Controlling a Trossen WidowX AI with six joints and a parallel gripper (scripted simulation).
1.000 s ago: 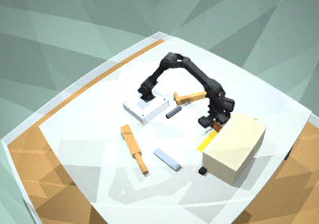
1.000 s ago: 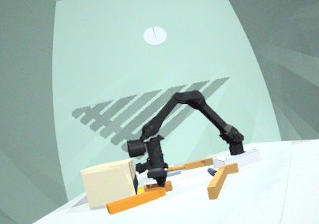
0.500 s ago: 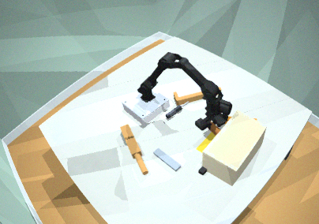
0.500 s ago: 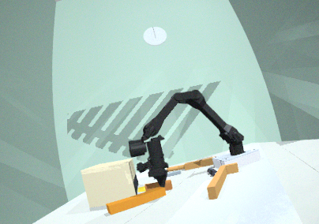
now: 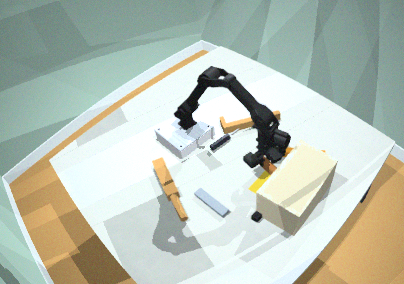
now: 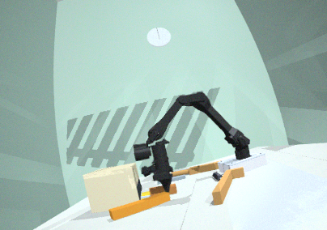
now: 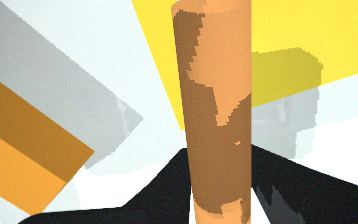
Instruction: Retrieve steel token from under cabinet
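Observation:
My gripper (image 5: 266,160) (image 6: 166,188) (image 7: 214,152) is shut on an orange-brown wooden bar (image 5: 271,167) (image 6: 156,190) (image 7: 217,100), low in front of the cabinet (image 5: 295,182) (image 6: 110,188). In the wrist view the bar runs up between the fingers, with its far part over the yellow marked area (image 5: 259,183) (image 6: 145,194) (image 7: 305,25). In the top view its far end is close to the cabinet's front; whether it touches cannot be told. The steel token is not visible. The vent slots cannot be made out.
An orange bar (image 6: 139,206) (image 7: 30,175) lies beside the marked area. Also on the table are an L-shaped orange piece (image 5: 245,124) (image 6: 222,191), a stepped wooden piece (image 5: 162,172) (image 6: 202,168), a grey-blue strip (image 5: 211,202), a dark-handled tool (image 5: 220,142) and a small black block (image 5: 256,216).

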